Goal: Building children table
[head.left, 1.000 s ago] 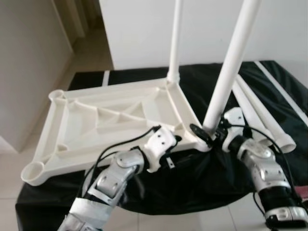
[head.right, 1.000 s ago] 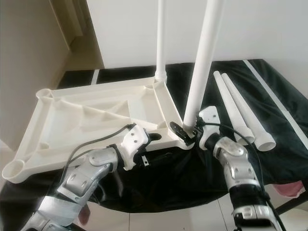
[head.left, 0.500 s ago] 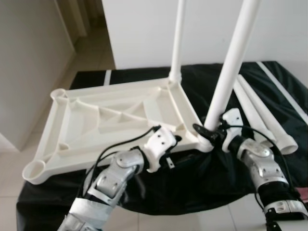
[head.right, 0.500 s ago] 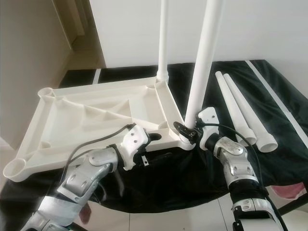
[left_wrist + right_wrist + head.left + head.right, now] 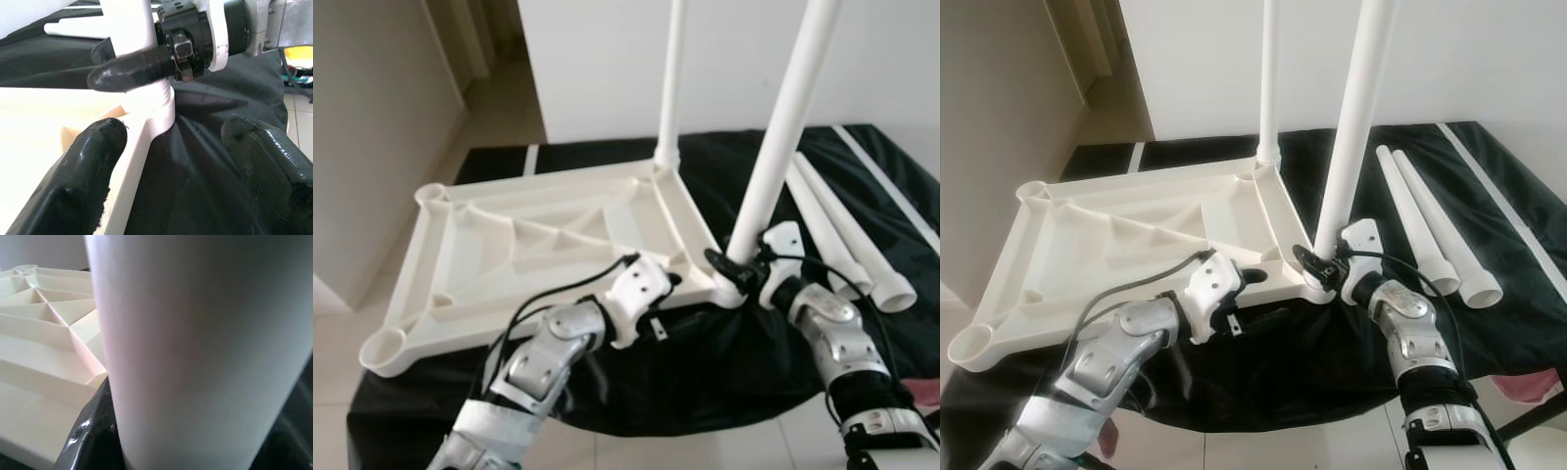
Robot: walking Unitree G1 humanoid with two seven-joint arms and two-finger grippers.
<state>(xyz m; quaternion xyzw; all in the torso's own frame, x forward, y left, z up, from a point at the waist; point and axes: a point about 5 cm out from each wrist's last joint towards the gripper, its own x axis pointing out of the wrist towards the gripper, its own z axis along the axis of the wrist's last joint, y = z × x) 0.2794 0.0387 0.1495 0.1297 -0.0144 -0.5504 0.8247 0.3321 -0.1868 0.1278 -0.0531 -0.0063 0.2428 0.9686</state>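
The white tabletop lies upside down on a black cloth, its ribbed underside up. One leg stands in the far right corner socket; a second leg stands at the near right corner. The right gripper is clenched around that leg's base, the sensible hold on a stiff, light, likely slippery plastic tube. The left gripper rests spread wide at the tabletop's near edge, grasping nothing. Two spare legs lie to the right.
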